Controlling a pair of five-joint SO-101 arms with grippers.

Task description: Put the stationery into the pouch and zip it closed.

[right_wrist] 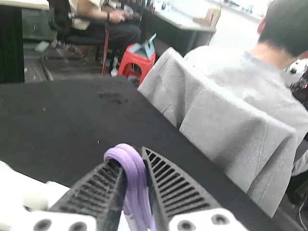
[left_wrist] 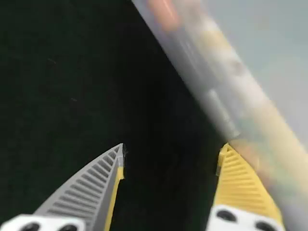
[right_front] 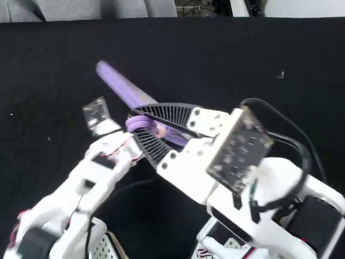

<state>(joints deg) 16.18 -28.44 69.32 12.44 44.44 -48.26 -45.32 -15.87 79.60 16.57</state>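
A long purple pouch (right_front: 121, 83) hangs slantwise above the black table. My right gripper (right_front: 146, 128) has black ribbed fingers and is shut on the purple loop (right_front: 139, 124) partway along the pouch. In the right wrist view that loop (right_wrist: 129, 166) is pinched between the two fingers. My left arm (right_front: 99, 162) comes in from the lower left, beside the right gripper. In its own view my left gripper (left_wrist: 172, 154) is open, with bare table between the fingers. The pouch (left_wrist: 226, 96) runs past one yellow finger (left_wrist: 240, 183), blurred, with coloured things showing through its side.
The black table (right_front: 242, 54) stretches wide around the pouch, and its far edge (right_front: 172, 19) runs along the back. The right arm's black cable (right_front: 291, 140) loops over its body at the lower right. Beyond the table edge (right_wrist: 159, 113) hangs grey cloth.
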